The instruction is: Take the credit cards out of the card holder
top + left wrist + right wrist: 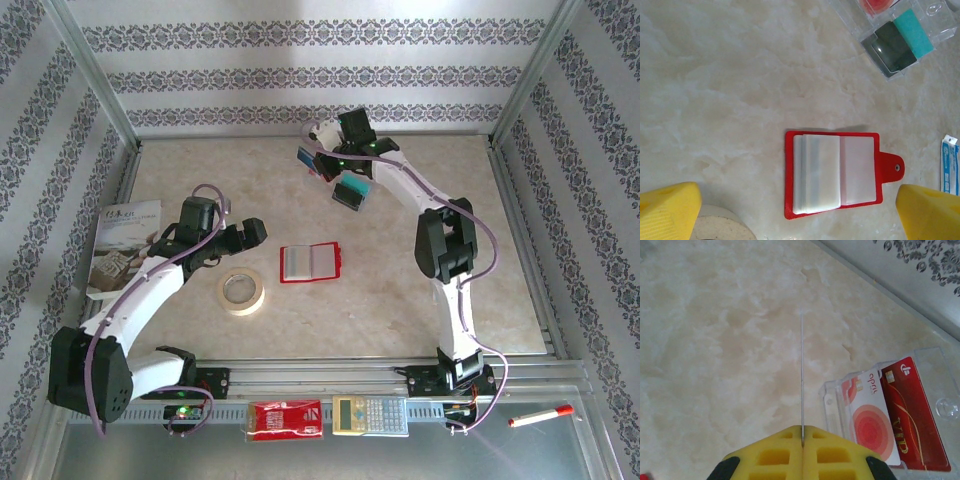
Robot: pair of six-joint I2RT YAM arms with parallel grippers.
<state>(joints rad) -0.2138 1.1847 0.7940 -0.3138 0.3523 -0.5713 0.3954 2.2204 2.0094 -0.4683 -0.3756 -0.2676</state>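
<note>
**Left pincer wide open over the card holder, right pincer clamped on a card**

In the overhead view we see the left pincer (255, 235) with its jaws spread wide and nothing between them. The card holder (310, 262) lies flat on the table just beyond its tips, well apart from the right pincer. From the left wrist, the holder lies open between the two yellow fingers (667, 210) and slightly ahead of them. Its greyish clear pockets face up and its snap tab points toward the right-hand finger. We cannot make out any card in those pockets. A roll of tape (722, 225) sits right beside the left-hand finger. A blue-and-white pack (950, 165) lies just ahead of the right-hand finger.

Farther ahead of this pincer, on the right-hand side, a teal-and-black card (897, 42) rests in a clear plastic sleeve (940, 20).

The right pincer (802, 429) is closed, its yellow fingers pressed together on a thin card (801, 370). We see this card edge-on, sticking straight out ahead of the tips, and we cannot tell its colour. Just to the right of this pincer, a red-and-white card (872, 415) and a red card (910, 410) lie side by side in clear plastic.
</note>
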